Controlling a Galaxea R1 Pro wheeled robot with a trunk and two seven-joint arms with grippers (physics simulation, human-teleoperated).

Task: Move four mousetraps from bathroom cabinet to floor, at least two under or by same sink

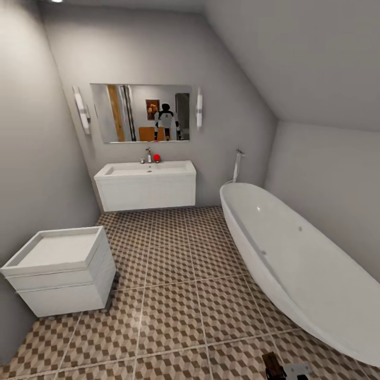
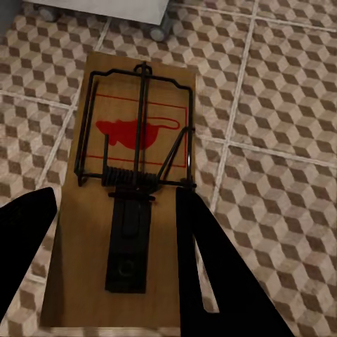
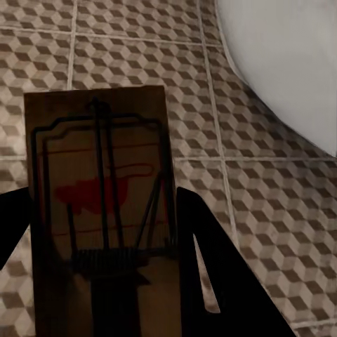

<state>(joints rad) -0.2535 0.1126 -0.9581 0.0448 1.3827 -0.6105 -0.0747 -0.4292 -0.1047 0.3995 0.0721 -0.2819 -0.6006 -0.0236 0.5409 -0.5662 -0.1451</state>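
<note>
Two flat tan wooden mousetraps with dark wire springs and red mouse prints are in the robot's grasp, one per hand. The left hand (image 2: 116, 270) has its dark fingers (image 2: 210, 274) closed against the long edges of the first mousetrap (image 2: 126, 175), whose board juts forward past the fingertips, level over the bathroom floor (image 2: 281, 105) of brown, beige and white cube-pattern tiles. Beyond the trap's far end, a grey caster wheel (image 2: 160, 29) under a pale base stands on the tiles.

The right hand (image 3: 98, 267) likewise clamps the second mousetrap (image 3: 98, 175) between its two dark fingers (image 3: 210, 274), board lying flat ahead of the fingertips, above the same tiles. Off to one side ahead of this hand curves the oval white bathtub (image 3: 288, 63).

From the head camera, the wide white rectangular sink (image 1: 145, 170) with its chrome faucet (image 1: 149, 154) sits on the white wall-hung vanity (image 1: 146, 192) at the far wall, well ahead of both hands, under a rectangular mirror (image 1: 140, 113). A white square box-like unit (image 1: 60, 272) stands on the floor nearer, to the left. A dark bit of hardware (image 1: 274, 367) peeks in at the view's lower edge; I cannot tell what it is.
</note>
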